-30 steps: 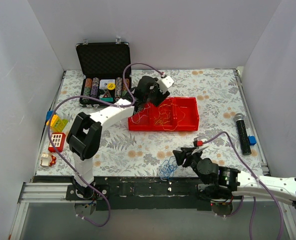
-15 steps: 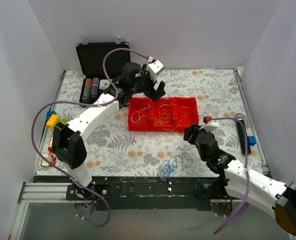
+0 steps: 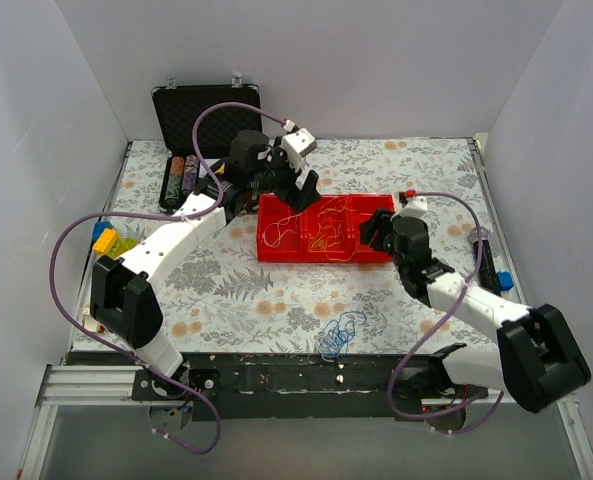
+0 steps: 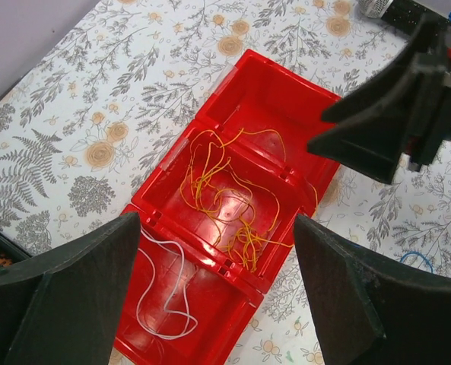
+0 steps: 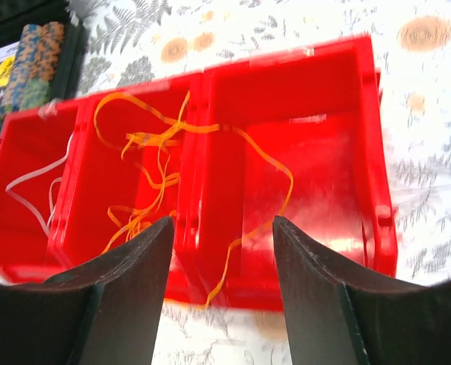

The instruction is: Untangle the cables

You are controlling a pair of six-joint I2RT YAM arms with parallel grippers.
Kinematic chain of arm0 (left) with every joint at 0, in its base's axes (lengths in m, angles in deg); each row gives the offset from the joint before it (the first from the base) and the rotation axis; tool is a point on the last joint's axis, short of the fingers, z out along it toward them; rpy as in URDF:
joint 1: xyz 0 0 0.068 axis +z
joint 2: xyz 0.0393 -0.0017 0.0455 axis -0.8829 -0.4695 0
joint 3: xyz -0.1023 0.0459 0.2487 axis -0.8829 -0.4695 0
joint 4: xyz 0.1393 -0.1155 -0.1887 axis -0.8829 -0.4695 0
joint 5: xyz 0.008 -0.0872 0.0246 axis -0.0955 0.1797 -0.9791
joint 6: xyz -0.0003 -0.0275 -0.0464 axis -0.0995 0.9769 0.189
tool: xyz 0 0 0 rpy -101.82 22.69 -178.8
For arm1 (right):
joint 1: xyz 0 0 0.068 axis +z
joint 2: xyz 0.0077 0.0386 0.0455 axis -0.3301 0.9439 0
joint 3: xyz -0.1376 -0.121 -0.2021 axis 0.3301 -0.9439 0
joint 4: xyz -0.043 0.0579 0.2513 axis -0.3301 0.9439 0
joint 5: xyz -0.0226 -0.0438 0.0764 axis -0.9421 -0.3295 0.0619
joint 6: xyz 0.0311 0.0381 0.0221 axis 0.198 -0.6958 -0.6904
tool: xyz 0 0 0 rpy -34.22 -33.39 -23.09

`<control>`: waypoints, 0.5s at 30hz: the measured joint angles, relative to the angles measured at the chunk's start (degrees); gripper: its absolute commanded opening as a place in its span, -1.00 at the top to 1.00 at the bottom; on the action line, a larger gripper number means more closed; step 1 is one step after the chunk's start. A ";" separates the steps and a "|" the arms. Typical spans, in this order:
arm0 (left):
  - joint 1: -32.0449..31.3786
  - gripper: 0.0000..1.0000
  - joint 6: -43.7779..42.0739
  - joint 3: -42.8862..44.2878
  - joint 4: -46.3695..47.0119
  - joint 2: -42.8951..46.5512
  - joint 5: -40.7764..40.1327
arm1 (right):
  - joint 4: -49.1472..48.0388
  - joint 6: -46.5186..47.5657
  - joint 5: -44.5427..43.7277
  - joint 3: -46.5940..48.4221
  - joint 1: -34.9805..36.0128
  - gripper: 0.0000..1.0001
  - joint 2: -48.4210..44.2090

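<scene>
A red three-compartment tray (image 3: 380, 205) sits mid-table. A yellow-orange cable (image 3: 323, 232) lies tangled in its middle compartment, one strand trailing into the right compartment and over the front wall (image 5: 274, 175). A white cable (image 4: 168, 289) lies in the left compartment. A blue cable (image 3: 341, 333) lies on the table near the front edge. My left gripper (image 3: 301, 185) is open and empty above the tray's back left. My right gripper (image 3: 376, 232) is open and empty at the tray's right end, facing the tray (image 5: 377, 137).
An open black case (image 3: 204, 115) with poker chips stands at the back left. Toy blocks (image 3: 111, 245) lie along the left edge. A black microphone (image 3: 486, 265) and a blue block (image 3: 505, 281) lie at the right.
My right arm swung from beside the blue cable at the front up to the tray's right end. My left gripper lifted and stayed over the tray.
</scene>
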 measured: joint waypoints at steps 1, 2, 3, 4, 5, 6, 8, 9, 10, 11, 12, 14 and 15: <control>0.00 -0.64 0.00 -0.15 -0.24 -0.02 0.07 | 0.09 0.59 0.26 2.01 -0.44 -0.26 2.03; 0.02 -0.64 -0.02 -0.28 -0.44 -0.02 0.15 | 0.61 1.33 0.28 4.39 -0.85 -0.26 4.33; 0.07 -0.64 -0.04 -0.52 -0.42 0.00 0.20 | 1.27 1.86 0.37 6.56 -1.14 -0.27 6.43; 0.09 -0.64 -0.11 -0.81 -0.39 0.04 0.24 | 1.95 2.40 0.37 8.57 -1.22 -0.27 8.44; 0.15 -0.64 -0.17 -1.05 -0.44 0.04 0.28 | 2.38 2.78 0.39 9.66 -1.29 -0.27 9.68; 0.20 -0.64 -0.24 -1.20 -0.55 0.04 0.35 | 3.04 2.99 0.39 10.56 -1.29 -0.26 10.80; 0.35 -0.64 -0.39 -1.49 -0.57 0.04 0.42 | 4.26 3.10 0.22 11.21 -1.29 -0.23 12.09; 0.42 -0.64 -0.44 -1.57 -0.57 0.07 0.42 | 4.92 3.08 0.07 11.39 -1.29 -0.20 12.72; 0.48 -0.64 -0.46 -1.60 -0.59 0.07 0.42 | 5.68 3.06 -0.20 11.65 -1.29 -0.17 13.40; 0.59 -0.64 -0.48 -1.62 -0.59 0.07 0.42 | 6.49 3.06 -0.52 12.00 -1.29 -0.15 14.08; 0.70 -0.64 -0.52 -1.62 -0.59 0.07 0.42 | 7.56 2.95 -0.87 12.48 -1.31 -0.14 14.88; 0.76 -0.64 -0.66 -1.62 -0.50 0.07 0.44 | 8.98 2.84 -1.57 13.44 -1.31 -0.11 16.35; 0.81 -0.64 -0.63 -1.62 -0.48 0.07 0.44 | 9.79 2.67 -2.03 14.19 -1.31 -0.10 17.38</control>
